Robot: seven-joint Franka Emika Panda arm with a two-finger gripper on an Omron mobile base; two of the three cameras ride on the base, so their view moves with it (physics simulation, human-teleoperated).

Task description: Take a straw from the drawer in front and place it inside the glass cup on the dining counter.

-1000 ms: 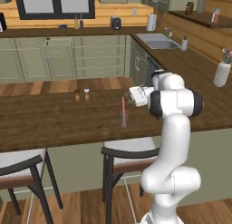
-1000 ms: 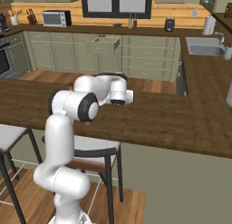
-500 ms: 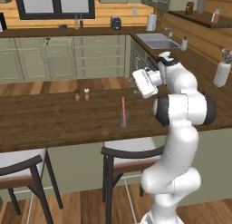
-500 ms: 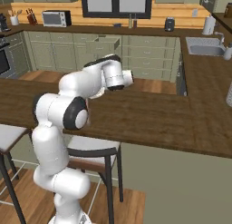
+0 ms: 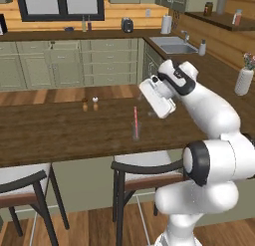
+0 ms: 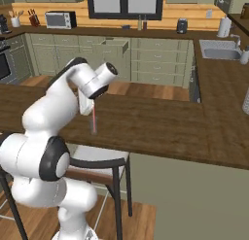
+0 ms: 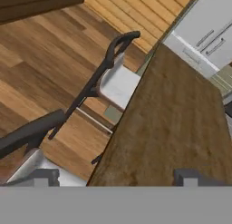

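Left base view puts the two small shakers (image 5: 90,104) toward nine o'clock on the dining counter (image 5: 60,133), well apart from the work. At the middle the straw (image 5: 135,121) stands nearly upright, its lower end inside the glass cup (image 5: 135,132), whose clear wall is barely visible; it stands because the cup's rim props it, so the placing looks done. To the straw's two o'clock, raised above the counter and apart from it, hangs the gripper (image 5: 160,104), jaws spread wide and holding nothing. Right base view shows the drawer (image 6: 115,46) at eleven o'clock, hanging open from the far cabinets, with the straw (image 6: 93,118) just below the hand. Hand view shows both fingertips (image 7: 188,177) far apart at six o'clock, with bare counter (image 7: 172,123) between them and a stool (image 7: 118,82) at ten o'clock.
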